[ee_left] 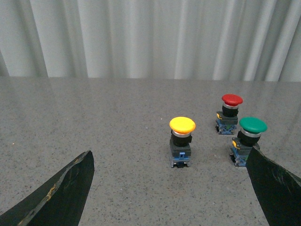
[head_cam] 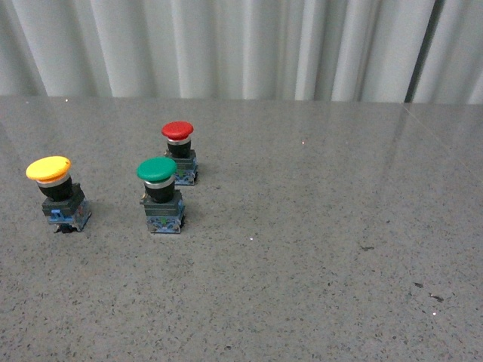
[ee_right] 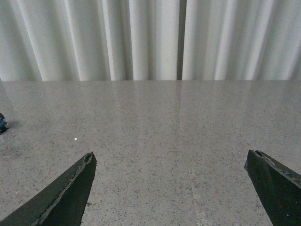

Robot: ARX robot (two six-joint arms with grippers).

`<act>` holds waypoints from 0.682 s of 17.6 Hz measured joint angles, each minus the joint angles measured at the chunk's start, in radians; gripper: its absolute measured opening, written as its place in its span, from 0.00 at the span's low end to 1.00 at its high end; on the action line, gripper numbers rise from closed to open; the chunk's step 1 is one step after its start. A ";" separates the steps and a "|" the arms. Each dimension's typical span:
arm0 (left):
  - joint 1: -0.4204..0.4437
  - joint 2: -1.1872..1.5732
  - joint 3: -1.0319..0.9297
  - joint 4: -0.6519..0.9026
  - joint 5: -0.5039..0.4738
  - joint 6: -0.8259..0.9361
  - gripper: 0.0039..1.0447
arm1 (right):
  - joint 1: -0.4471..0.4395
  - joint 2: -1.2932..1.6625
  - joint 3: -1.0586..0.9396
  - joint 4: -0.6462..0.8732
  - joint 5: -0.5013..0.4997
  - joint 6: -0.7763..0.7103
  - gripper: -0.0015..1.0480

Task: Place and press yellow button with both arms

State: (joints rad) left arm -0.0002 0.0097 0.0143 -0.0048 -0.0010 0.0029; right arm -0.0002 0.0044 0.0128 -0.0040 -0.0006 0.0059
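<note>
The yellow button (head_cam: 56, 194) stands upright at the left of the grey table, with a yellow cap, silver collar, black body and blue base. It also shows in the left wrist view (ee_left: 181, 141), ahead of my left gripper (ee_left: 170, 155), which is open and empty, with the button between the lines of its black fingers (ee_left: 66, 193) but farther off. My right gripper (ee_right: 170, 157) is open and empty over bare table; its fingers (ee_right: 275, 181) frame nothing. Neither arm shows in the front view.
A green-capped button (head_cam: 160, 194) and a red-capped button (head_cam: 179, 152) stand to the right of the yellow one; both show in the left wrist view (ee_left: 248, 139) (ee_left: 229, 113). White curtain (head_cam: 241, 45) backs the speckled table (head_cam: 317, 249).
</note>
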 joint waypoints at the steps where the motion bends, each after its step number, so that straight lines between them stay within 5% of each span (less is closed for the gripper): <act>1: 0.000 0.000 0.000 0.000 0.000 0.000 0.94 | 0.000 0.000 0.000 0.000 0.000 0.000 0.94; 3: -0.106 0.079 0.044 -0.102 -0.224 0.022 0.94 | 0.000 0.000 0.000 -0.001 0.001 0.000 0.94; 5: -0.104 0.214 0.115 0.044 -0.282 0.050 0.94 | 0.000 0.000 0.000 0.000 0.001 0.000 0.94; 9: -0.017 0.799 0.381 0.435 -0.076 0.071 0.94 | 0.000 0.000 0.000 0.000 0.000 0.000 0.94; 12: -0.061 1.235 0.652 0.379 0.004 0.029 0.94 | 0.000 0.000 0.000 -0.001 0.000 0.000 0.94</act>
State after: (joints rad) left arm -0.0612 1.2446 0.6666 0.3744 0.0032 0.0322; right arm -0.0002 0.0044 0.0128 -0.0048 -0.0002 0.0059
